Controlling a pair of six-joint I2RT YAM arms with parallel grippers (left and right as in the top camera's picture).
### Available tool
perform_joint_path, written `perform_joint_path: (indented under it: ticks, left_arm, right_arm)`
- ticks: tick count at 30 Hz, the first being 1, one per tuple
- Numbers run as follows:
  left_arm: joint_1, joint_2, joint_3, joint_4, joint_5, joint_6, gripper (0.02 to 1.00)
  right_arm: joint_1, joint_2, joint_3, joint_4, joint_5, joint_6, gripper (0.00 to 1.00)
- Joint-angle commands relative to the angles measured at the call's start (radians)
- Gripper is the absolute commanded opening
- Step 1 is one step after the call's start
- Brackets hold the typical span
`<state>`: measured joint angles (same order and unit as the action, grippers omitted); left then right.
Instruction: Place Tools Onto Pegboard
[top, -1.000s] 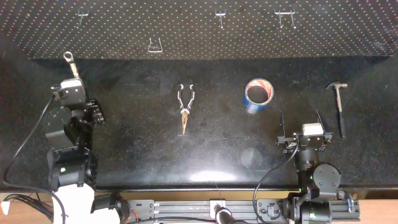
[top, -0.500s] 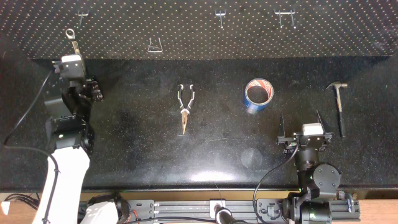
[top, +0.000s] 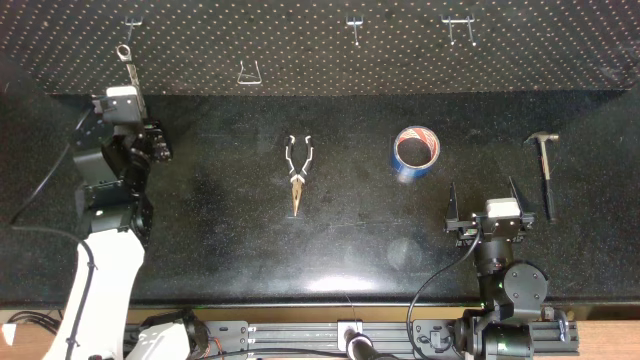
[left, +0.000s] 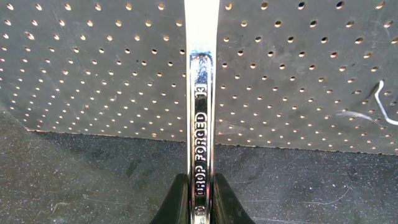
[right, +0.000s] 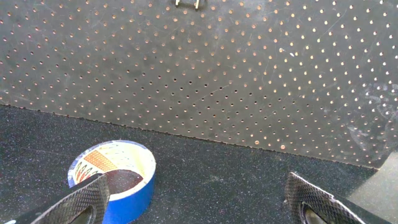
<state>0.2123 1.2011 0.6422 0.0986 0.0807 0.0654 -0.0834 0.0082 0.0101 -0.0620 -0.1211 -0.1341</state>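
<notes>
Nothing hung yet: the left tool (left: 198, 200) clamps the wrench (left: 200, 112) up by the pegboard (left: 93, 62). Pliers (top: 298, 172), tape roll (top: 415, 150) and hammer (top: 545, 168) wait on the desk (top: 220, 230); right tool (right: 196, 190) spread wide.

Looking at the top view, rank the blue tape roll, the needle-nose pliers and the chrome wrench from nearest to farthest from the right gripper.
1. Nearest: blue tape roll, just up and left of the open right gripper.
2. Next: needle-nose pliers, lying mid-table.
3. Farthest: chrome wrench, far left, held in the left gripper.
</notes>
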Motion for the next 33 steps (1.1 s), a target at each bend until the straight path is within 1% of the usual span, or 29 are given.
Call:
perform_joint_path:
  ticks: [1, 11, 12, 19, 20, 21, 22, 23, 24, 25, 26, 27, 29, 30, 32, 33]
  left_arm:
    - [-0.005, 0.023, 0.031, 0.051, 0.005, -0.009, 0.031]
    - [-0.005, 0.072, 0.031, 0.101, -0.002, -0.009, 0.029]
    - [-0.005, 0.089, 0.031, 0.109, -0.025, -0.009, 0.031]
    - [-0.005, 0.155, 0.040, 0.209, -0.024, -0.009, 0.034]
    - [-0.005, 0.171, 0.056, 0.209, -0.024, -0.009, 0.483]
    - [-0.005, 0.179, 0.064, 0.209, -0.024, -0.009, 0.592]
    - [-0.005, 0.187, 0.072, 0.209, -0.024, -0.009, 0.678]
    - [-0.004, 0.191, 0.074, 0.209, -0.024, -0.009, 0.739]
    - [-0.003, 0.191, 0.075, 0.205, -0.026, -0.009, 0.829]
    - [-0.003, 0.191, 0.075, 0.196, -0.042, -0.009, 0.954]
    - [-0.003, 0.191, 0.079, 0.177, -0.044, -0.009, 0.996]
    - [-0.003, 0.189, 0.084, 0.150, -0.043, -0.009, 0.996]
    - [-0.003, 0.161, 0.096, 0.032, -0.043, -0.010, 0.993]
    - [-0.005, 0.132, 0.109, -0.060, -0.043, -0.010, 0.996]
    - [-0.045, 0.064, 0.177, -0.355, -0.043, -0.019, 0.996]
    - [-0.085, 0.051, 0.220, -0.492, -0.043, -0.067, 0.996]
  right_arm:
    - [0.000, -0.007, -0.005, -0.002, 0.002, -0.006, 0.928]
    - [0.000, -0.007, -0.005, -0.002, 0.002, -0.006, 0.928]
    - [0.000, -0.007, -0.005, -0.002, 0.002, -0.006, 0.928]
    - [0.000, -0.007, -0.005, -0.002, 0.002, -0.006, 0.928]
    - [0.000, -0.007, -0.005, -0.002, 0.002, -0.006, 0.930]
    - [0.000, -0.007, -0.005, -0.002, 0.002, -0.006, 0.928]
    - [0.000, -0.007, -0.005, -0.002, 0.002, -0.006, 0.928]
    - [0.000, -0.007, -0.005, -0.002, 0.002, -0.006, 0.928]
    - [0.000, -0.007, -0.005, -0.002, 0.002, -0.006, 0.928]
    - [0.000, -0.007, -0.005, -0.002, 0.002, -0.006, 0.928]
    - [0.000, -0.007, -0.005, -0.002, 0.002, -0.006, 0.928]
    - [0.000, -0.007, -0.005, -0.002, 0.002, -0.006, 0.928]
    - [0.000, -0.007, -0.005, -0.002, 0.002, -0.006, 0.928]
    - [0.000, -0.007, -0.005, -0.002, 0.002, -0.006, 0.928]
    - [0.000, -0.007, -0.005, -0.002, 0.002, -0.006, 0.928]
    - [0.000, -0.007, -0.005, -0.002, 0.002, -0.006, 0.928]
